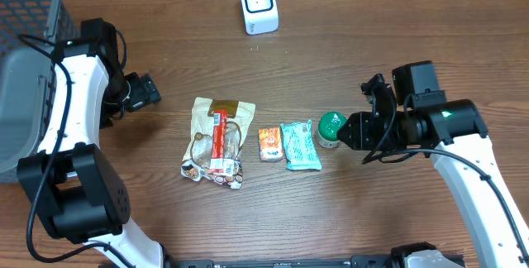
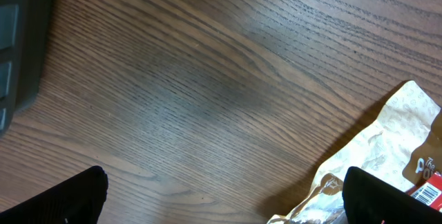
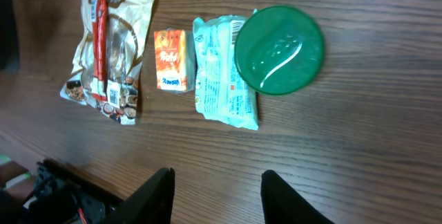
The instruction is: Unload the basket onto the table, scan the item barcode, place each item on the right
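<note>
Green tub (image 1: 332,124) sits ungripped on the surface (image 1: 397,45), at 9 o'clock from the right hand (image 1: 351,131), whose fingers are apart. Left hand (image 2: 224,195) is spread wide, holding nothing.

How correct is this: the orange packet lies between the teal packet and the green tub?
Wrong. The orange packet lies between the teal packet and the beige snack bag; the green tub is beyond the teal packet. The overhead view shows it.
</note>
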### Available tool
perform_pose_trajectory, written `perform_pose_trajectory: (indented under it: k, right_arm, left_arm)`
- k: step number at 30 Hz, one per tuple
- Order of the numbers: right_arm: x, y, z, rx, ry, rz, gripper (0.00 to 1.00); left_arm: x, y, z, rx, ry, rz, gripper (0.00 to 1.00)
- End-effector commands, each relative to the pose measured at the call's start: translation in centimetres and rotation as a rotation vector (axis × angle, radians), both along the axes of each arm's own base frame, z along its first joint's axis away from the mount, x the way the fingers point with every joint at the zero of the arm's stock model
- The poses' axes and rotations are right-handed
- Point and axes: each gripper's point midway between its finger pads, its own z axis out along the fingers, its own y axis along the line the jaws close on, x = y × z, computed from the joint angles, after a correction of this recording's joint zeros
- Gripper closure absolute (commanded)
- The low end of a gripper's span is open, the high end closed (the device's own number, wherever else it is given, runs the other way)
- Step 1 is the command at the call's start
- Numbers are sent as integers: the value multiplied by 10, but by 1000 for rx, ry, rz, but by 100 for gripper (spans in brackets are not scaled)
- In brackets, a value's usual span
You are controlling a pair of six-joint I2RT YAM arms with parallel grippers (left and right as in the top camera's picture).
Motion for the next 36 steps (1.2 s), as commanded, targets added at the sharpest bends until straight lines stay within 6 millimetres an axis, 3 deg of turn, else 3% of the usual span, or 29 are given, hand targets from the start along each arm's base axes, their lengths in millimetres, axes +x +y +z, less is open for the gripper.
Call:
perform_pose_trajectory:
  k: [1,13,22,28,36]
  right_arm:
    - [-7,15,-6,10,0,56,54]
    - [-18,92,-15,41,-47,251,44]
    - [-34,138,-47,20,1,370,43]
    - [-29,147,-71,-70,-5,352,43]
    - [-11,143,-77,-159,-93,302,41]
  left_arm:
    - [3,4,11,15,-30,2,0]
    - [3,4,11,15,-30,2,0]
    - [3,4,11,15,-29,2,0]
    - [3,4,11,15,-30,2,0]
    - [3,4,11,15,-30,2,0]
